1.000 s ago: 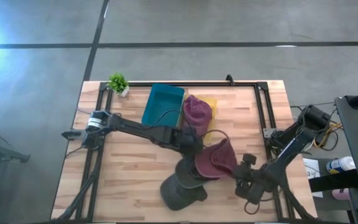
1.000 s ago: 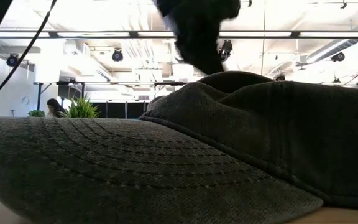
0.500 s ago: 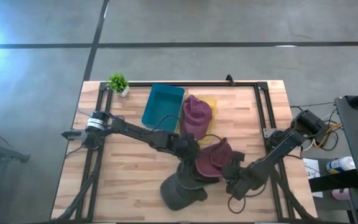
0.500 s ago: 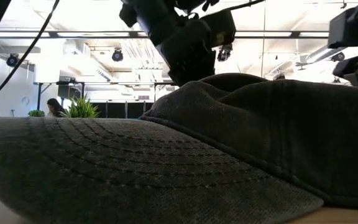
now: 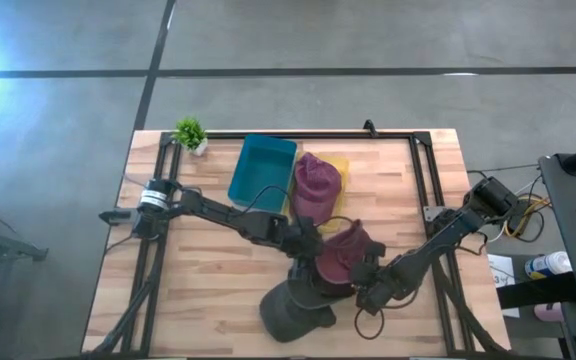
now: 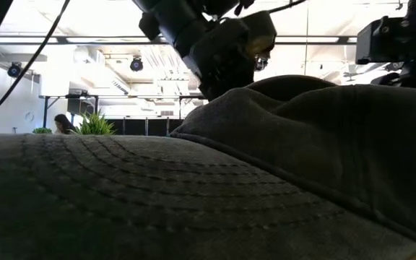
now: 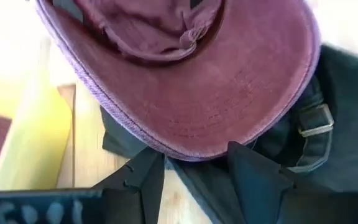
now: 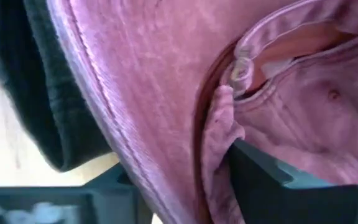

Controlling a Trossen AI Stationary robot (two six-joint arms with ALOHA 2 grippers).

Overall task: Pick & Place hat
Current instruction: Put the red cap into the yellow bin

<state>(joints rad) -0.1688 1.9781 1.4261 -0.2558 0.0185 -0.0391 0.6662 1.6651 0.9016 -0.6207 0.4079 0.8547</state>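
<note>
A maroon cap [image 5: 340, 258] lies opening-up, its brim partly over the back of a black cap [image 5: 296, 308] near the table's near edge. My left gripper [image 5: 306, 243] stands on the cap's left, open; in the left wrist view its fingertips [image 7: 236, 152] sit at the brim's edge [image 7: 191, 155]; I cannot tell if they touch it. My right gripper [image 5: 368, 283] is at the cap's right near side, open, with cloth between its fingers [image 8: 263, 171]. In the low view the black cap [image 6: 193, 188] fills the picture and hides the maroon one. My right gripper straddles the maroon cap's rim [image 8: 219, 124] where the sweatband meets the brim. One finger [image 8: 263, 171] is inside the crown and the other [image 8: 110, 183] is outside, under the brim. It comes slanting from the table's right side. Whether the fingers press the cloth I cannot tell.
A second maroon hat [image 5: 316, 180] lies on a yellow piece [image 5: 340, 165] beside a teal bin [image 5: 263, 170] at the far middle. A small plant [image 5: 190, 132] stands at the far left corner. Black frame rails [image 5: 418, 190] run along the table's sides. Bare wood shows on the left.
My right gripper has moved a little toward the table's left, beside the maroon cap, and its fingers now stand around the rim. The cap has shifted a little left and looks more bunched. My left gripper has sunk slightly toward the near edge.
</note>
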